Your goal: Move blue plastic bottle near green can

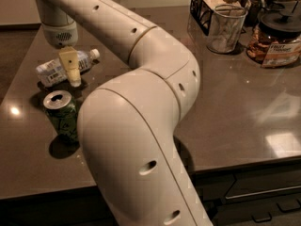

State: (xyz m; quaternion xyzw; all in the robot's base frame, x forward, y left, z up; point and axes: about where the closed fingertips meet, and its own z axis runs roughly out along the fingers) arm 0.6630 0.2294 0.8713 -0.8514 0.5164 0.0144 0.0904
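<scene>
The blue plastic bottle (pixel 54 71) lies on its side at the table's left, its white cap (pixel 94 54) pointing right. The green can (pixel 61 114) stands upright just in front of it, a short gap between them. My gripper (pixel 71 72) hangs straight down from the wrist (pixel 58 31) over the bottle's middle and covers part of its label. I cannot tell whether it touches the bottle. My arm's big white links fill the centre of the view and hide the table behind them.
A black wire basket (pixel 203 9), a mesh cup (pixel 225 28) and a lidded jar (pixel 275 40) stand at the back right of the dark tabletop (pixel 235 107). The table's front edge (pixel 244 164) runs along the bottom right, with drawers below.
</scene>
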